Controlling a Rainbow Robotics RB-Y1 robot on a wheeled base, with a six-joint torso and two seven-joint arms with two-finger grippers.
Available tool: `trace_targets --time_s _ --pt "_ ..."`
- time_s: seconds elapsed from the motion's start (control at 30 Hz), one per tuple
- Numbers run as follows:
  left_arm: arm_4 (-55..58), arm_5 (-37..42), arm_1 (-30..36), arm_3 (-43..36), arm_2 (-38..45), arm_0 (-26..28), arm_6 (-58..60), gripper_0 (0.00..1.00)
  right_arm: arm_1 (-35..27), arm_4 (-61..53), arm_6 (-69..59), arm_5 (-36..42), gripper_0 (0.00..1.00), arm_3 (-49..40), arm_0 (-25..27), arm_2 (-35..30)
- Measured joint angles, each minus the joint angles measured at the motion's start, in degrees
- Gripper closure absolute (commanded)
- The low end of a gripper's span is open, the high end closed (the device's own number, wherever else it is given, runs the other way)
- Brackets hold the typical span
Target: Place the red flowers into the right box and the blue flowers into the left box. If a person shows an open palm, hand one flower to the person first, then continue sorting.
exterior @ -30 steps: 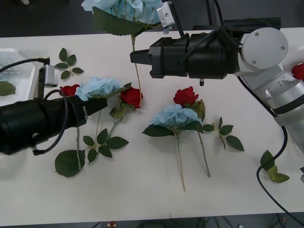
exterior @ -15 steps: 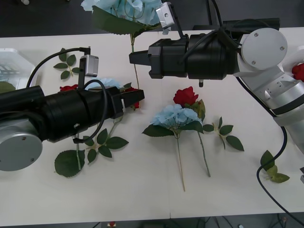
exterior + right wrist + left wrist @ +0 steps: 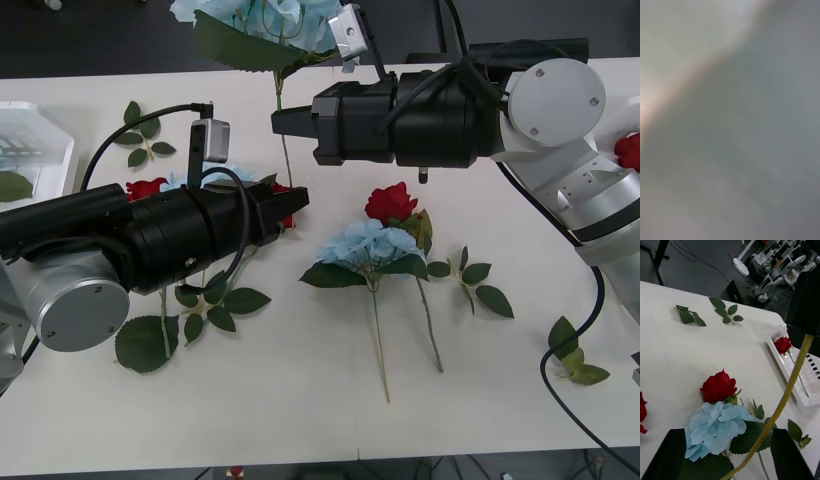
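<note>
The white table (image 3: 300,400) spans the front view, read here as a clock face with 12 at the far edge. The right arm reaches across from 2 o'clock. Its right gripper (image 3: 284,124) is clamped on the stem of a raised blue flower (image 3: 250,18), whose bloom hangs at 12 past the far edge. The left arm lies across from 8 o'clock toward the centre. The left gripper (image 3: 291,201) has its fingers (image 3: 668,455) spread wide with nothing held, high over a red rose (image 3: 283,204). The left box (image 3: 45,150) sits at 10 o'clock. The right box (image 3: 779,365) sits at 3 o'clock, with one boxed rose (image 3: 782,344) inside. At the centre lie a second blue flower (image 3: 365,245) and a centre rose (image 3: 390,202), touching. At 9 — partly under the left arm — are a third blue flower (image 3: 212,178) and a left rose (image 3: 147,187). Loose leaf sprigs (image 3: 143,135) lie scattered about.
</note>
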Motion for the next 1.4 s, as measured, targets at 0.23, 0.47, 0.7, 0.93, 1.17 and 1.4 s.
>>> trace_targets --time_s 0.23,0.47,0.7,0.93,1.17,1.4 --pt "-0.05 -0.03 -0.01 0.00 0.00 -0.02 0.00 1.00 0.00 -0.21 -0.02 0.00 1.00 0.00 0.00 0.00" --pt "-0.26 -0.04 -0.28 0.00 0.00 -0.07 0.00 1.00 0.00 -0.45 -0.05 -0.04 1.00 0.00 0.00 0.00" --pt "-0.72 -0.06 -0.35 0.00 0.00 -0.11 0.00 1.00 0.00 -0.72 -0.15 -0.09 0.86 0.00 0.00 0.02" --pt "-1.24 -0.09 -0.34 0.02 0.00 -0.13 0.00 1.00 0.00 -0.74 -1.31 -0.74 0.00 0.00 0.00 0.04" --pt "-0.59 1.99 1.60 -0.33 1.14 -0.18 0.00 1.00 0.00 -0.74 -1.35 -1.76 0.00 0.00 0.00 0.10" --pt "6.36 30.28 5.18 -4.60 20.19 0.64 0.00 1.00 0.00 -0.70 -1.35 -1.82 0.00 0.00 -0.01 0.13"
